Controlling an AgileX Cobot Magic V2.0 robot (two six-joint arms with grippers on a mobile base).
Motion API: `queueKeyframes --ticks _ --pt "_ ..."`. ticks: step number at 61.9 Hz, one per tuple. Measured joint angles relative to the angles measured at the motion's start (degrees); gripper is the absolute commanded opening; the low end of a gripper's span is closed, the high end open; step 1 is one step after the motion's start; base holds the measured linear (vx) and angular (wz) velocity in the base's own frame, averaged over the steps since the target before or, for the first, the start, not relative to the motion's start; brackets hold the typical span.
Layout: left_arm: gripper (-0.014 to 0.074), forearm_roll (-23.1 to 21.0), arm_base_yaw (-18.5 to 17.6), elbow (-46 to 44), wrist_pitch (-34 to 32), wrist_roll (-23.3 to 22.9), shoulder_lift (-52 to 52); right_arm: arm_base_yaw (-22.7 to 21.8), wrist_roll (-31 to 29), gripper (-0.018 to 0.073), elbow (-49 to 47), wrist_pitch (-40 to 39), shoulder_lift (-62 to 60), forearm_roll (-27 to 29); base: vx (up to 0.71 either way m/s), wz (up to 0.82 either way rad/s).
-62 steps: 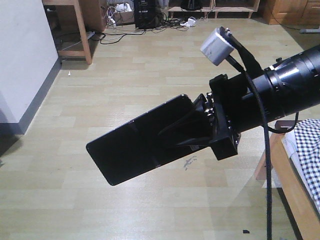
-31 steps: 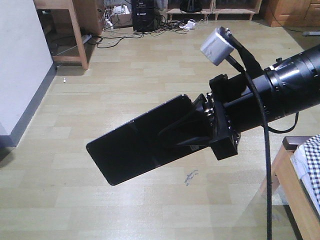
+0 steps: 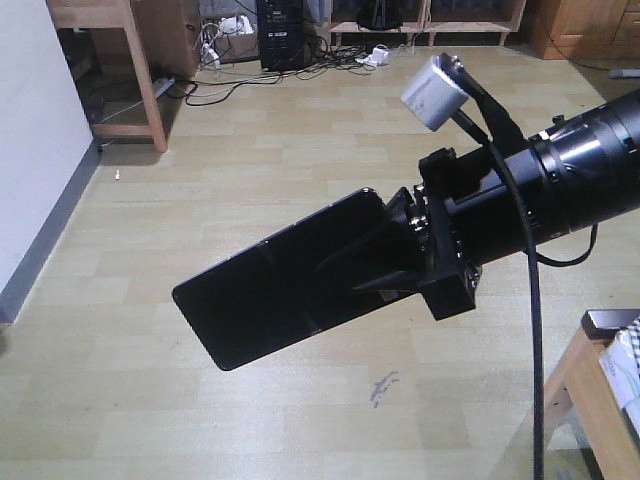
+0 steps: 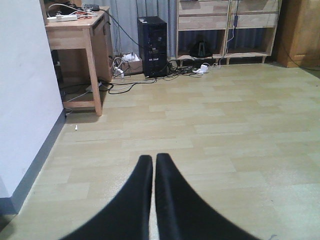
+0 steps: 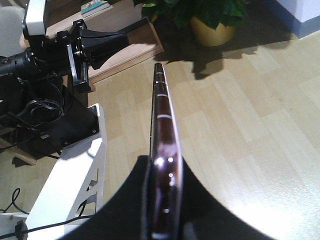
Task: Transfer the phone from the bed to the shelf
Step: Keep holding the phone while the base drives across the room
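Observation:
My right gripper (image 3: 372,262) is shut on the phone (image 3: 270,297), a flat black glossy slab held in the air over the floor, sticking out to the lower left. The right wrist view shows the phone (image 5: 160,107) edge-on between the fingers of that gripper (image 5: 162,161). My left gripper (image 4: 154,158) is shut with nothing in it, pointing across the floor. The pale-wood shelf (image 4: 227,27) stands against the far wall, and its lower boards (image 3: 430,14) show at the top of the front view. A corner of the bed (image 3: 628,372) with check fabric shows at the lower right.
A wooden desk (image 4: 80,42) stands at the far left beside a white wall (image 4: 25,90). A black computer tower (image 4: 152,45) and tangled cables (image 3: 300,62) lie near the shelf. A potted plant (image 5: 212,20) and my left arm (image 5: 60,45) show in the right wrist view.
The room has shifted in the front view: the desk and wall slid left, the bed corner slid right and down. The right gripper and the phone kept their place in the frame.

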Motion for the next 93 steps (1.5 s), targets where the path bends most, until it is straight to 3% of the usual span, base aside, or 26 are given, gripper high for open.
queueKeyframes --ticks 93 --pt "0.0001 0.0 0.0 0.0 0.0 0.0 0.0 0.0 0.0 -0.0004 0.0 0.0 0.0 0.0 0.33 0.01"
